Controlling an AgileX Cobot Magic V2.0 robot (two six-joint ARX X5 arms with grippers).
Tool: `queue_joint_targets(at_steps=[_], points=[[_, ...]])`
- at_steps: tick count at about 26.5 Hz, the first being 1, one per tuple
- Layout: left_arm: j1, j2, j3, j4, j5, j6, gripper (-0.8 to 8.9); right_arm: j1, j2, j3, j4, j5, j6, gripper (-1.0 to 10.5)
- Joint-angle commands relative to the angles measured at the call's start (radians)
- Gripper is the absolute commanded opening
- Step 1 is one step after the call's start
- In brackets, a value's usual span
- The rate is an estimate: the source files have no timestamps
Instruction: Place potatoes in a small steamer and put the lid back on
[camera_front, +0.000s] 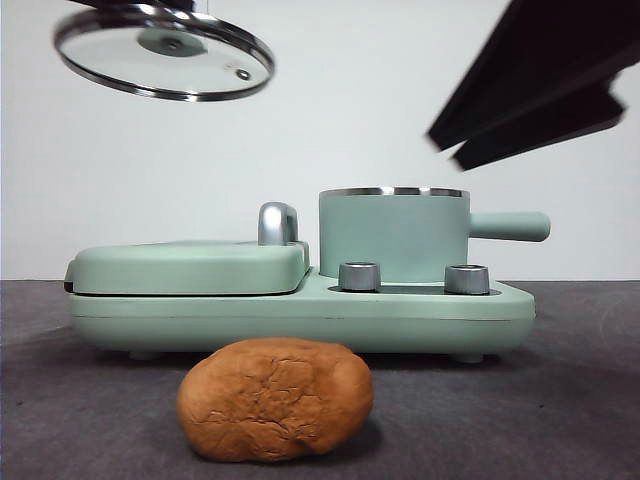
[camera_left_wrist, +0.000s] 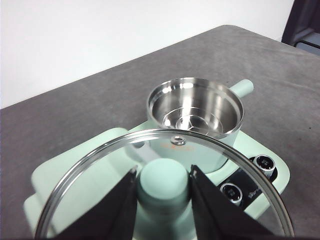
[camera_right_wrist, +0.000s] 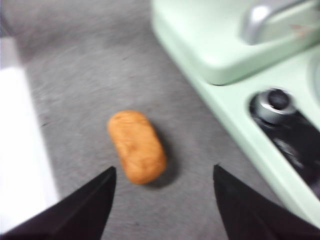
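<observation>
The orange-brown potato (camera_front: 275, 399) lies on the dark table in front of the mint-green appliance; it also shows in the right wrist view (camera_right_wrist: 136, 146). The small steamer pot (camera_front: 394, 233) stands open on the appliance's right side, its steel inside empty (camera_left_wrist: 195, 108). My left gripper (camera_left_wrist: 163, 182) is shut on the mint knob of the glass lid (camera_left_wrist: 165, 185) and holds the lid (camera_front: 163, 51) high at the upper left. My right gripper (camera_right_wrist: 164, 175) is open and empty above the potato; its dark jaws (camera_front: 448, 147) show at the upper right.
The flat mint-green griddle (camera_front: 190, 266) with its chrome hinge handle (camera_front: 277, 223) sits on the appliance's left side. Two chrome dials (camera_front: 360, 276) face front on the base (camera_front: 300, 320). A white wall stands behind.
</observation>
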Motion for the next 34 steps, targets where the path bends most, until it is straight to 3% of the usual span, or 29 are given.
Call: queue_joint_targets(at_steps=[1,9,19,31,34], points=[[0.01,-0.022,0.01,0.006,0.0,-0.011,0.14,0.053,0.058,0.016,0.038,0.001,-0.018,3.4],[0.027,-0.044,0.01,0.001,0.0,-0.011,0.14,0.151,0.251,0.016,0.184,0.007,-0.023,3.4],[0.027,-0.044,0.01,-0.027,0.0,-0.011,0.14,0.19,0.459,0.016,0.336,0.052,-0.04,3.4],[0.027,-0.044,0.01,-0.048,0.0,-0.008,0.14,0.193,0.593,0.035,0.349,0.069,-0.039,3.3],[0.027,-0.044,0.01,-0.048,0.0,-0.006,0.14,0.194,0.588,0.035,0.344,0.07,0.01,2.8]])
